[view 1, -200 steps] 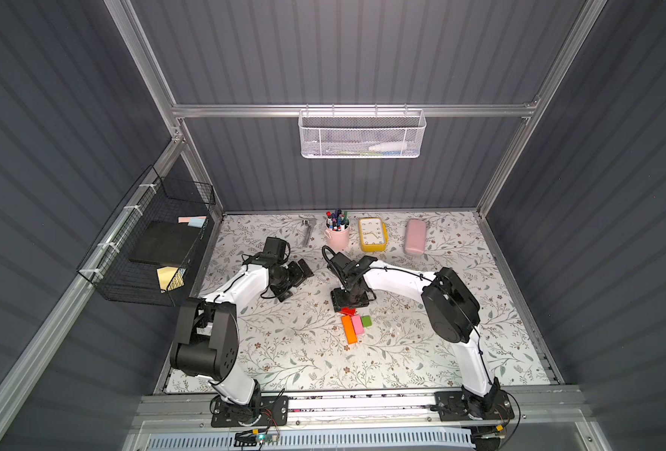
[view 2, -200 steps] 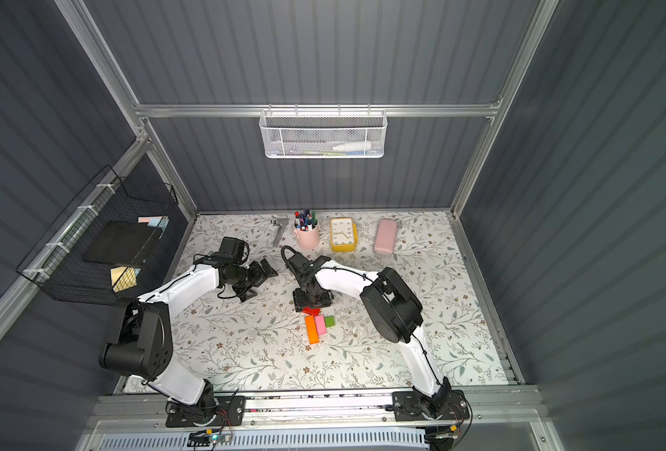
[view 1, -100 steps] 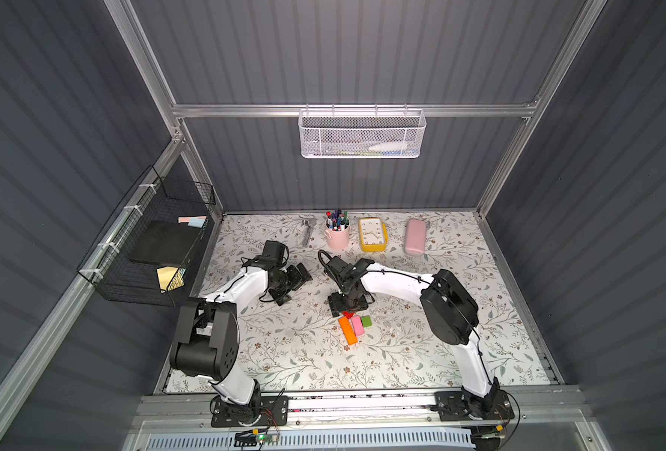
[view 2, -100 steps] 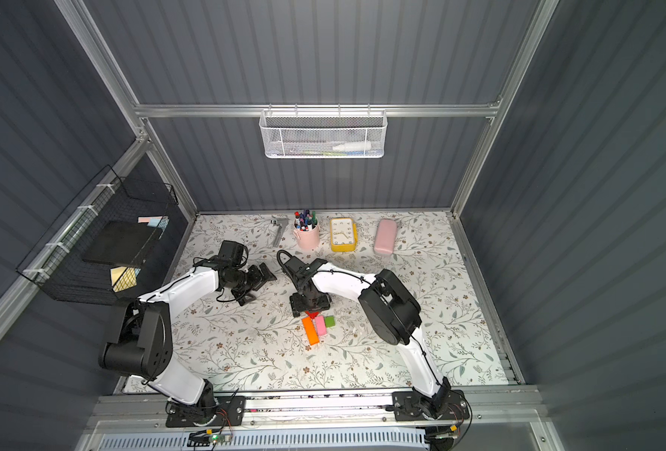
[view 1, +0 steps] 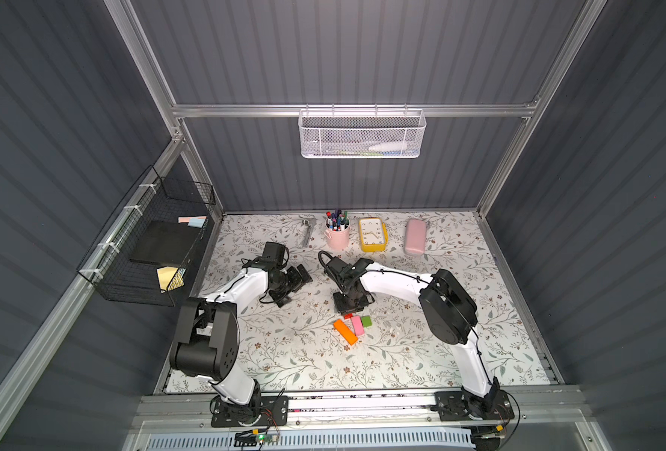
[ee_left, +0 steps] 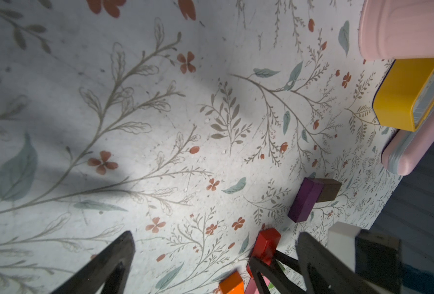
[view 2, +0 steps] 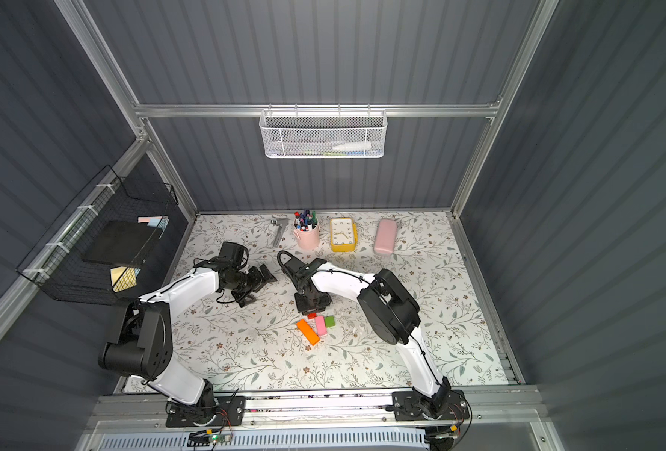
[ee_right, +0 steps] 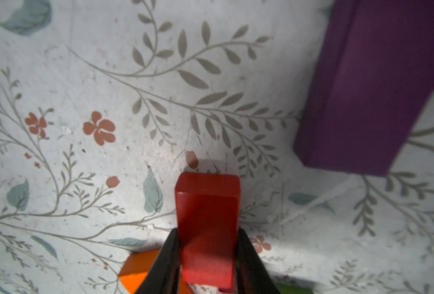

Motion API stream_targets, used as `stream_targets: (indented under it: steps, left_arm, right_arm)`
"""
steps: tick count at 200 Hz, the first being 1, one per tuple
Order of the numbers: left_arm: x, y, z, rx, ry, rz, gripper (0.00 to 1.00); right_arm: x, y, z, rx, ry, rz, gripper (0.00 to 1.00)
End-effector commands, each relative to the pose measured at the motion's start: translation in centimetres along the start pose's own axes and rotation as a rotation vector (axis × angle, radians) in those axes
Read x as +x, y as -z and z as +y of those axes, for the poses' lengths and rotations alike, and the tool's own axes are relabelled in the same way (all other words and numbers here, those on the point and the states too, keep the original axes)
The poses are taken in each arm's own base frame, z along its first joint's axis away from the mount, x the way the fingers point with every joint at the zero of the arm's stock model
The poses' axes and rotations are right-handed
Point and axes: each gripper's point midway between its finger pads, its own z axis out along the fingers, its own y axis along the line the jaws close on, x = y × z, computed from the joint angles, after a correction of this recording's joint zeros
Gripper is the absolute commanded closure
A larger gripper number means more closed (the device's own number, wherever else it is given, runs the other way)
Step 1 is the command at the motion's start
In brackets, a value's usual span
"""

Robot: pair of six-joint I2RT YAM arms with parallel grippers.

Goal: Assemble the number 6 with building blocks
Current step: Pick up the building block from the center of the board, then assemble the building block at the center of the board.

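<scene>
The right end effector [ee_right: 207, 234] is clamped on the red block [ee_right: 207, 216], at the far-edge side of the orange block [view 1: 345, 331], pink block [view 1: 357, 325] and green cube [view 1: 366, 321] grouped near the desk centre. The purple block [ee_left: 303, 201] and dark brown block [ee_left: 329, 191] lie together, apart from that group. The left end effector [ee_left: 210, 254] stands with jaws apart, empty. Assembly is judged at an early stage.

Two arms at work, elbows bent. The right arm [view 1: 395, 279] folds in toward the middle with its wrist turned straight down, and the right gripper [ee_right: 207, 236] is clamped on the sides of a red block [ee_right: 207, 203]. The left arm [view 1: 245, 287] reaches low alongside. The left gripper [ee_left: 214, 234] is angled toward its partner, jaws spread wide.
</scene>
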Motion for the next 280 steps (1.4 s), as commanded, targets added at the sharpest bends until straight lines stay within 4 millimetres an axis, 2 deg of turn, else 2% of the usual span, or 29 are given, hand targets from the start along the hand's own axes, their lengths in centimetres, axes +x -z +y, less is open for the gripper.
stream_targets:
  steps: [1,33,137,168,238,280]
  left_arm:
    - [0.0,0.6,0.0,0.010,-0.025,-0.007,0.01]
    - [0.1,0.6,0.1,0.007,-0.027,-0.004,0.00]
    - [0.1,0.6,-0.1,0.014,-0.040,0.001,0.01]
    - [0.1,0.6,-0.1,0.015,-0.043,0.001,0.01]
    - [0.0,0.7,-0.2,0.016,-0.043,-0.003,0.01]
    - [-0.1,0.5,-0.2,0.014,-0.039,-0.001,0.01]
  right_arm:
    - [1.0,-1.0,-1.1,0.057,-0.016,0.037,0.71]
    - [0.9,-0.4,-1.3,0.058,-0.030,0.018,0.71]
    - [0.1,3.9,-1.5,0.065,-0.048,-0.056,0.72]
    - [0.3,4.1,-1.5,0.042,-0.066,-0.055,0.71]
    - [0.9,3.7,-4.4,0.059,-0.091,-0.051,0.71]
    - [0.9,3.3,-4.8,0.049,-0.092,-0.048,0.71]
